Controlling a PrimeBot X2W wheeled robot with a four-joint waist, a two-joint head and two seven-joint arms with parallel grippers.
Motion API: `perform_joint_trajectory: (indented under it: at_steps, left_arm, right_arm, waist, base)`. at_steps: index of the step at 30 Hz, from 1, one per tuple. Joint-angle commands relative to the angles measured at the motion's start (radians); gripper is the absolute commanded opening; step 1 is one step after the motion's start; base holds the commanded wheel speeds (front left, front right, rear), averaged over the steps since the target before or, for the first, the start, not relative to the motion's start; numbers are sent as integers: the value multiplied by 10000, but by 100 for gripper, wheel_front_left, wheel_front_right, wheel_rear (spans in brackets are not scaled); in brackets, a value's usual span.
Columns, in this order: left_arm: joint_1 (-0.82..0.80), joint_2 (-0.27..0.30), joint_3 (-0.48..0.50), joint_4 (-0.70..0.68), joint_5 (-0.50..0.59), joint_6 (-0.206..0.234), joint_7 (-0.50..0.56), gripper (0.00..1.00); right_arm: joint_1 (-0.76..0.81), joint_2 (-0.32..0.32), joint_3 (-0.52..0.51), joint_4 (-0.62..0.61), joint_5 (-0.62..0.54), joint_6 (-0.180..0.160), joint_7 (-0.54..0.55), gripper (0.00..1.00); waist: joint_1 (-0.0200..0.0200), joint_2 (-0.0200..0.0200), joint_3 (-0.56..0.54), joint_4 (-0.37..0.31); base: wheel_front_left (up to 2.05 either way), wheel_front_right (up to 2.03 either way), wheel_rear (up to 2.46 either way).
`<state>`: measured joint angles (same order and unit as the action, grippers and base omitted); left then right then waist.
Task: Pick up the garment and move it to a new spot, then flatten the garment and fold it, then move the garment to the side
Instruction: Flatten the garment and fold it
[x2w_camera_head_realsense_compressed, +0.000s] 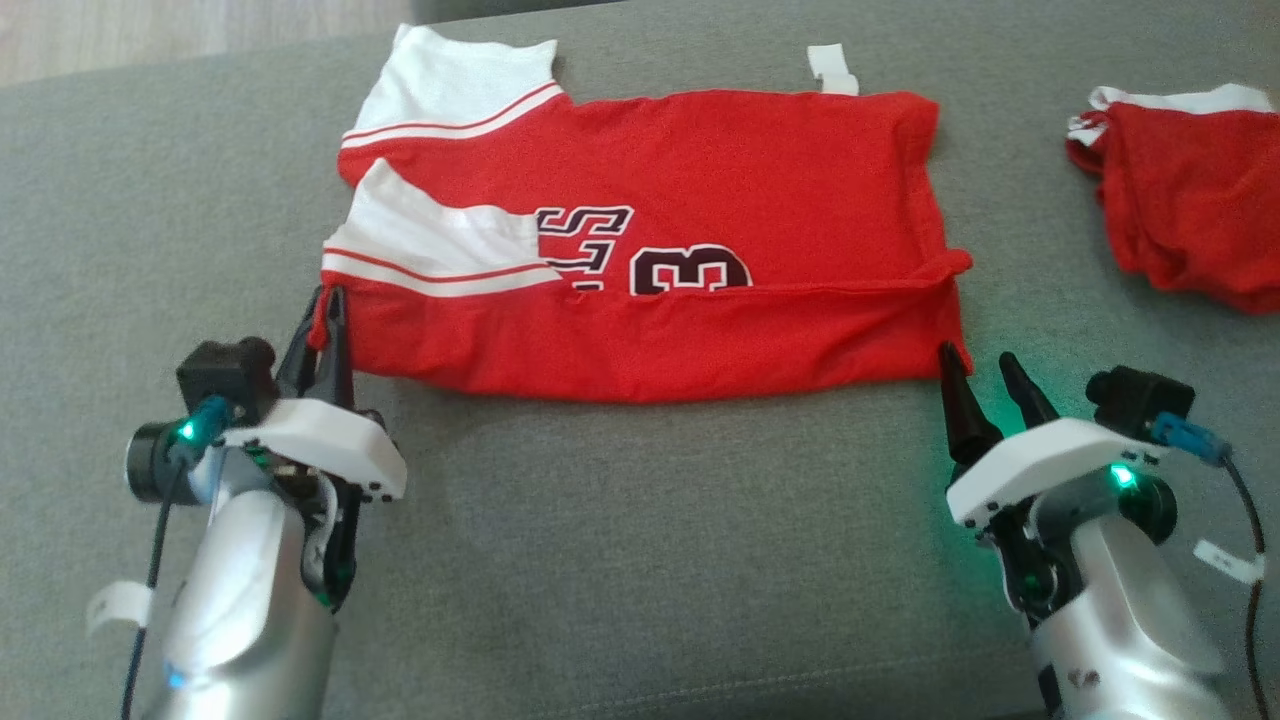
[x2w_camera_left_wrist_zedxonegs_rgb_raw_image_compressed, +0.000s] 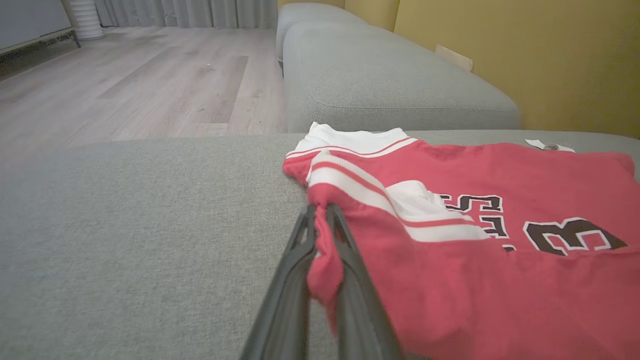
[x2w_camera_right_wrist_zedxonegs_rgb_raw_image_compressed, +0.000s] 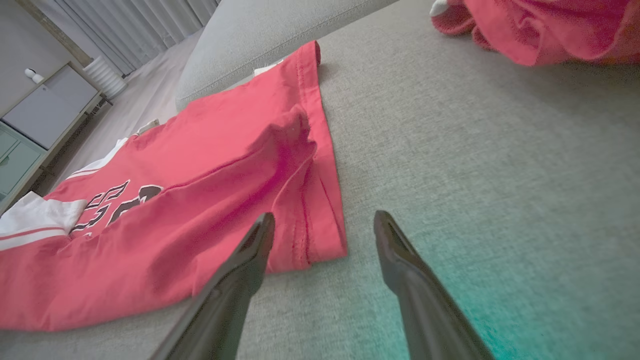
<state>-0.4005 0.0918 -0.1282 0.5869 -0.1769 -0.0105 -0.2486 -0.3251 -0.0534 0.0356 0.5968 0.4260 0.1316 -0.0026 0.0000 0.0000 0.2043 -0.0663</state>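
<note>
Your left gripper (x2w_camera_head_realsense_compressed: 330, 300) clamps a corner of the garment (x2w_camera_head_realsense_compressed: 700, 170); your right gripper (x2w_camera_head_realsense_compressed: 977, 355) gapes, another corner beside its left finger.

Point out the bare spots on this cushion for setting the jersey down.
Free: the grey cushion left of the jersey, and the near strip between the left end effector and right end effector. Crowded: far right, around the second red garment.
</note>
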Motion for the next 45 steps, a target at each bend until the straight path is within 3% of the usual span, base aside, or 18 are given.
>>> perform_joint_trajectory:
  at_steps: [1,11,12,13,21,29,36,45]
  left_arm:
    - [-28,151,161,-571,113,-61,-128,0]
    - [265,84,12,-1139,207,-111,-130,0]
    - [292,105,19,-1114,209,-110,-130,0]
    - [313,127,29,-1088,209,-110,-130,0]
    - [561,246,118,-782,171,-68,-131,0]
    - [1131,298,177,-632,76,-48,-131,0]
    - [2011,230,69,-710,-45,-91,-131,0]
    - [3024,89,-157,-910,-258,-55,180,0]
  right_arm:
    - [-560,32,212,102,116,-9,-70,100]
    - [-1680,32,625,2344,-276,-9,-43,98]
    - [-1762,32,617,2533,-367,-9,-98,18]
    - [-1839,32,563,2705,-499,-9,-198,0]
    - [-1994,32,110,3425,-936,-9,-843,0]
    - [-1443,32,-241,3170,-1071,-9,-838,0]
    - [-329,32,-483,2136,-1019,-9,-106,0]
    - [1451,32,-1173,-83,-923,-9,1387,0]
  waist:
    - [0,0,40,119]
    - [0,0,51,334]
    - [0,0,34,330]
    - [0,0,14,321]
    - [0,0,-380,156]
    - [0,0,-1074,-45]
    - [0,0,-1795,-156]
    - [0,0,-2135,-220]
  base:
    - [0,0,0]
    - [0,0,0]
    - [0,0,0]
    - [0,0,0]
    - [0,0,0]
    - [0,0,0]
    - [0,0,0]
    - [0,0,0]
